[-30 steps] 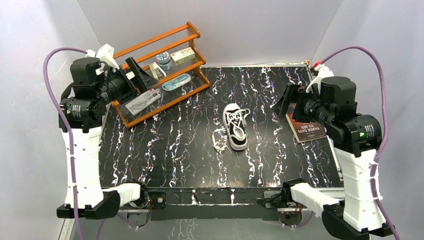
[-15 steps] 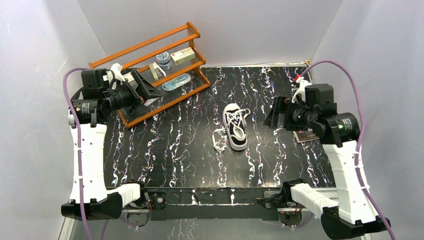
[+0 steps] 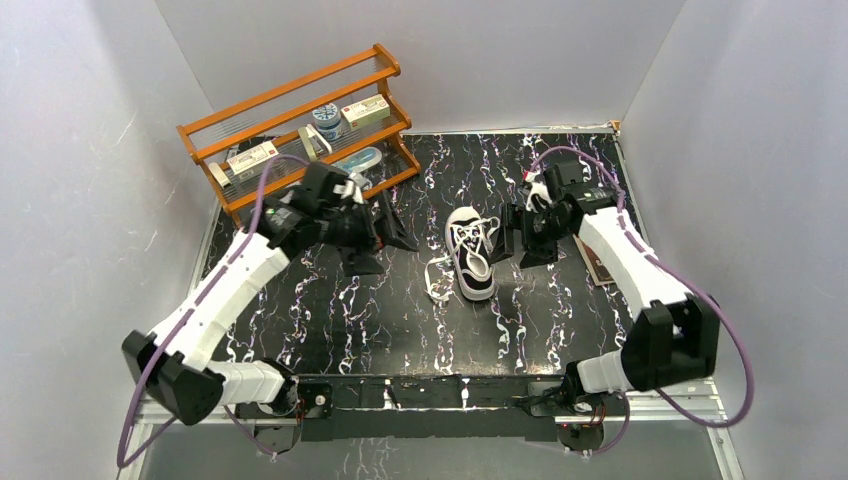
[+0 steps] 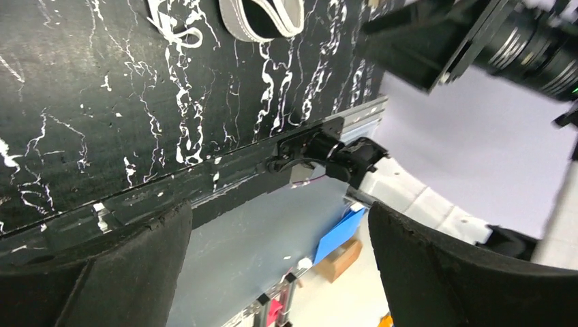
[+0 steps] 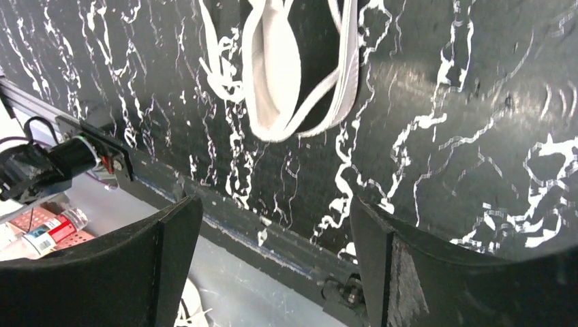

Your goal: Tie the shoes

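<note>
My left hand (image 3: pixel 385 241) hangs just left of the shoe (image 3: pixel 471 252) and my right hand (image 3: pixel 520 246) just right of it. The shoe lies between them near the middle of the worktop (image 3: pixel 330 310), heel toward the near edge. Both hands are spread wide, gripping nothing, and neither touches the shoe. The laces (image 3: pixel 437 280) are loose, with one loop spilling onto the worktop on the shoe's left side, toward my left hand. Only marbled worktop lies between each hand and the shoe. A wooden rack (image 3: pixel 300 95) with small packets stands at the far left corner. A book (image 3: pixel 603 268) lies by the right edge, partly under my right arm.
</note>
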Motion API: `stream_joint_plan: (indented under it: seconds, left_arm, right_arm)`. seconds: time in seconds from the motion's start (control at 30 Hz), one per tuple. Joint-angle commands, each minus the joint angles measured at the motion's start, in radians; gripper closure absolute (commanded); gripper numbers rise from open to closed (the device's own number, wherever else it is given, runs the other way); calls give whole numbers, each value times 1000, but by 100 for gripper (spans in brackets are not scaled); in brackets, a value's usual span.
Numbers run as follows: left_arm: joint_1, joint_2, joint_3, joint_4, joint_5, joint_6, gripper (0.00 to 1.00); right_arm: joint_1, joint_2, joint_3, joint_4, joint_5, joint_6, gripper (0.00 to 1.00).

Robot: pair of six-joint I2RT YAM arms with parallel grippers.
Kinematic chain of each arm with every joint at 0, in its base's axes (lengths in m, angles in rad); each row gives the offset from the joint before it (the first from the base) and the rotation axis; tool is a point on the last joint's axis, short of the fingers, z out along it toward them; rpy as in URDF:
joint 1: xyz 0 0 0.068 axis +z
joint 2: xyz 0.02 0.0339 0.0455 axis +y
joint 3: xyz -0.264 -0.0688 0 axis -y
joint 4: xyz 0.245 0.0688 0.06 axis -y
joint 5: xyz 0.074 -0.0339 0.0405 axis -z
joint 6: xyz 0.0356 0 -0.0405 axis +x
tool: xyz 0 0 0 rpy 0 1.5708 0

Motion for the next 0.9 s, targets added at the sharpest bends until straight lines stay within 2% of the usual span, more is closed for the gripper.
stream_joint_plan:
  seconds: [0.0, 0.07, 0.13, 0.27, 0.33, 0.53, 0.63, 0.87]
  left_arm:
    - [-100, 79, 16, 45, -86, -1, 2]
    - [-113, 122, 23, 49, -88, 33, 2]
    - [-115, 172, 48, 39, -90, 83, 2]
    - [-115, 290, 161, -41, -132, 189, 2]
    - [-115, 321, 189, -61, -140, 224, 2]
    - [-115, 297, 153, -49, -166, 259, 2]
    - [-114, 280, 140, -72, -192, 288, 2]
    - [-103, 248, 95, -70, -188, 350, 2]
  right_arm:
    - [25, 105, 41, 138, 7, -36, 14]
    - [42, 180, 76, 141, 32, -51, 18]
    - [70, 244, 110, 145, 64, -78, 26]
    - [122, 294, 109, 200, 169, -118, 35]
    - [129, 332, 119, 199, 164, -124, 39]
    - [201, 409, 115, 189, 246, -118, 52]
    - [236, 422, 120, 177, 303, -92, 65]
    - [300, 401, 116, 131, 329, 5, 81]
